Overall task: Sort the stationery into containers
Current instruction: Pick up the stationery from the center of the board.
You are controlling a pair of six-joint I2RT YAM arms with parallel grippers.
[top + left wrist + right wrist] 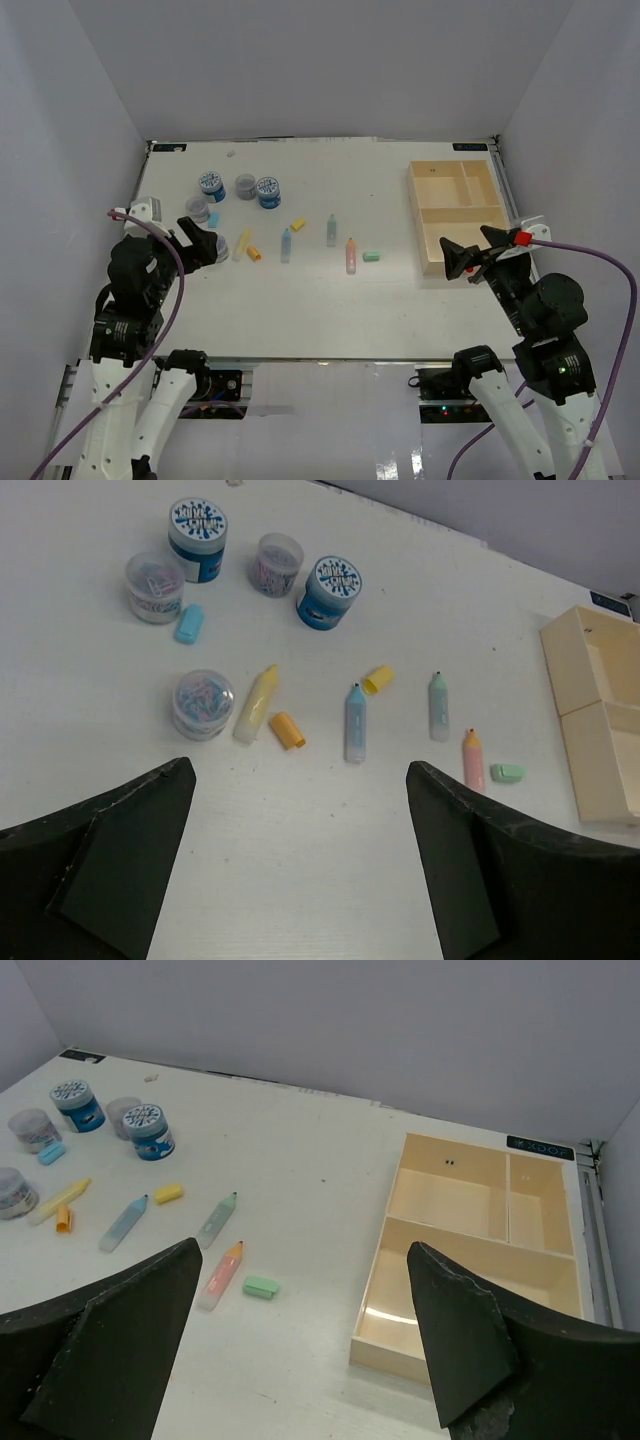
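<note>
Two blue-and-white tubs and grey tubs stand at the table's far left. Markers lie in a loose row: yellow, blue, green, orange, with loose caps, one of them green. The wooden tray sits at the far right, its compartments empty. My left gripper is open and empty, just near of a grey tub. My right gripper is open and empty, at the tray's near edge.
White walls close in the table on three sides. A blue cap lies beside a grey tub, an orange cap by the yellow marker, a yellow cap further back. Bare table surface lies between the markers and the tray.
</note>
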